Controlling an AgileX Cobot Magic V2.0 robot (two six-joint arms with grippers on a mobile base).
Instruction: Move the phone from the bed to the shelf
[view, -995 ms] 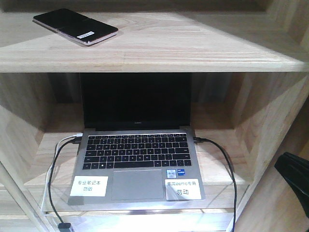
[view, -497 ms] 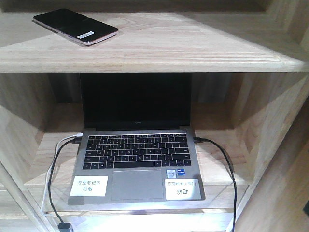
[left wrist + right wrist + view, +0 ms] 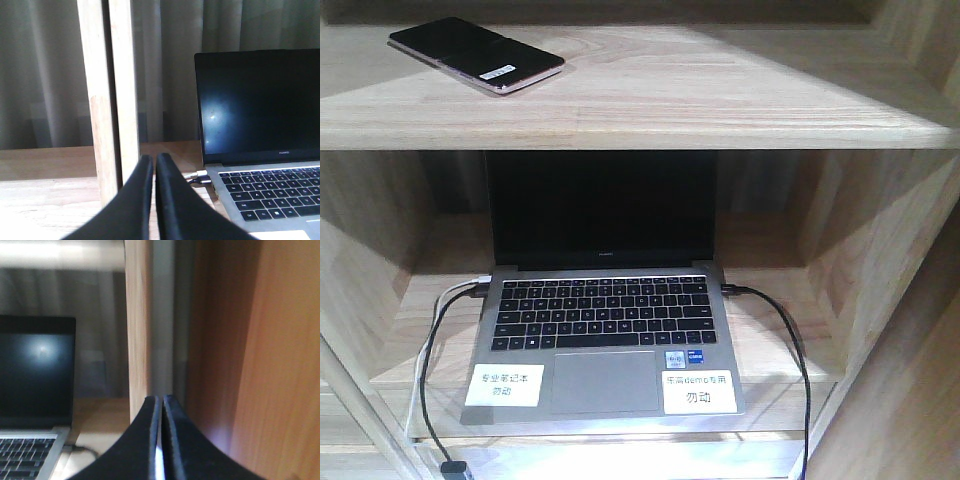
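Front view: slim shiny black phone with pink-gold edge and small white sticker point(image 3: 475, 55) lies flat on top board of pale wood shelf point(image 3: 740, 105), near left front edge. Job looks done. Risk: bump from arm could push phone off edge. Lower shelf space holds big grey laptop with black screen point(image 3: 602, 300), black cables plugged both sides. Left gripper point(image 3: 154, 165) fingers pressed together, hold nothing. Right gripper point(image 3: 162, 405) fingers pressed together, hold nothing. Bed not in view.
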